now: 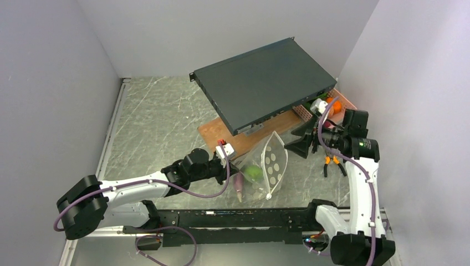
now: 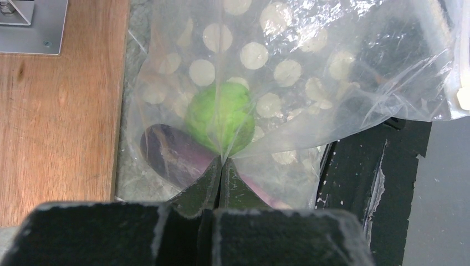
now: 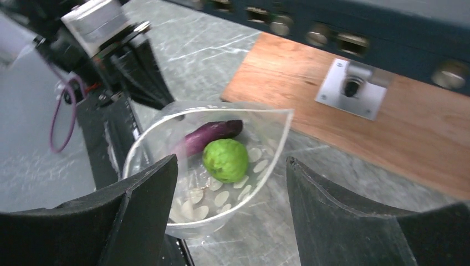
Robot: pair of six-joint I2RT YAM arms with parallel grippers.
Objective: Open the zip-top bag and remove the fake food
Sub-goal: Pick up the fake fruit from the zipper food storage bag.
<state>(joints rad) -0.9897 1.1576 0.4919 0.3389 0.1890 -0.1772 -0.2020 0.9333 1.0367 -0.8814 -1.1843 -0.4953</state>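
The clear zip-top bag point(image 1: 270, 163) with pale dots stands with its mouth gaping open toward the right. Inside lie a bright green round fake fruit point(image 1: 254, 172) and a purple eggplant point(image 1: 239, 187). My left gripper point(image 1: 230, 160) is shut on the bag's plastic, pinching a fold point(image 2: 223, 160) just left of the green fruit point(image 2: 220, 116), over the eggplant point(image 2: 169, 152). My right gripper point(image 1: 302, 139) is open and empty, its fingers to the right of the open bag mouth point(image 3: 208, 166) but apart from it. The right wrist view shows the green fruit point(image 3: 225, 160) and eggplant point(image 3: 210, 134) inside.
A dark flat equipment box point(image 1: 263, 83) rests tilted on a wooden board point(image 1: 221, 130) behind the bag. A pink lattice basket point(image 1: 332, 108) holding an orange item stands at the right. Orange-handled pliers point(image 1: 332, 163) lie below my right gripper.
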